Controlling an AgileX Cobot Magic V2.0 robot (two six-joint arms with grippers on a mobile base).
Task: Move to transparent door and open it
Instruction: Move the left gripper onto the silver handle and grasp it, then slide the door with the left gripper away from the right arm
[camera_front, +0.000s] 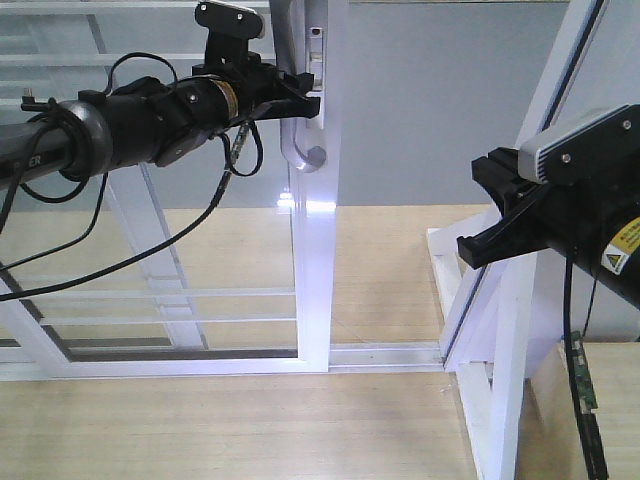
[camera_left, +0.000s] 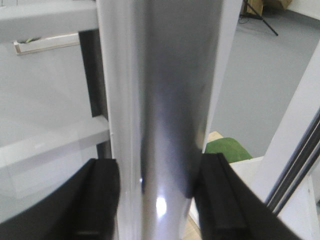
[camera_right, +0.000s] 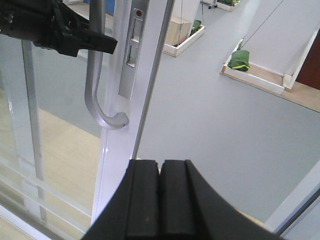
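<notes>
The transparent door (camera_front: 312, 280) is a white-framed glass panel with thin horizontal bars, standing left of centre in the front view. Its curved pale-grey handle (camera_front: 305, 150) runs beside a small lock plate (camera_right: 132, 50). My left gripper (camera_front: 308, 97) is shut on the upper handle. In the left wrist view the shiny handle (camera_left: 165, 125) fills the space between the black fingers (camera_left: 100, 200). The right wrist view shows the left gripper (camera_right: 97, 42) crossing the handle (camera_right: 95, 100). My right gripper (camera_right: 161, 165) is shut on nothing, hanging at the right (camera_front: 470, 248), away from the door.
A gap lies between the door's edge and a slanted white-framed panel (camera_front: 500, 330) on the right, with a floor track (camera_front: 385, 355) across it. Grey floor (camera_front: 420, 120) lies beyond. Green items (camera_right: 239, 60) and a box (camera_right: 180, 27) sit far back.
</notes>
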